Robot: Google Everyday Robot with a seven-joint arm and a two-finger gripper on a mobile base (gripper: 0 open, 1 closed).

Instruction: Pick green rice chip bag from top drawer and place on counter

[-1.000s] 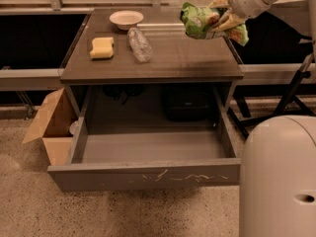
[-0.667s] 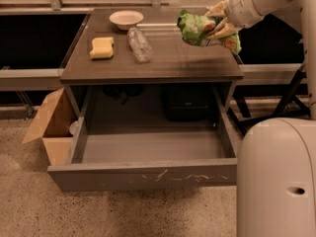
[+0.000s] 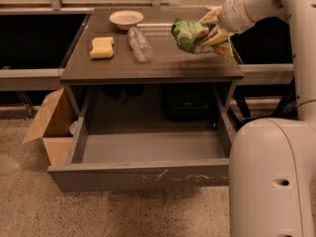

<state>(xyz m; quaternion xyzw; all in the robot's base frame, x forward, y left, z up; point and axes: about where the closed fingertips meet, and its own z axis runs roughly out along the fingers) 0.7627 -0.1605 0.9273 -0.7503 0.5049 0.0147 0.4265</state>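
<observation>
My gripper (image 3: 210,33) is over the right part of the counter (image 3: 158,63), opening to let go of the green rice chip bag (image 3: 190,35). The crinkled bag hangs just above the counter top, low over its right side; I cannot tell whether it touches. The top drawer (image 3: 143,174) is pulled fully open below the counter, and its grey inside shows a black case and other dark things at the back.
On the counter lie a yellow sponge (image 3: 102,47) at the left, a clear plastic bottle (image 3: 139,44) on its side in the middle, and a white bowl (image 3: 126,19) at the back. A brown cardboard box (image 3: 49,125) stands left of the drawer. My white arm (image 3: 271,177) fills the lower right.
My gripper has carried the bag leftward and lower, from above the counter's right rear corner to low over its right side.
</observation>
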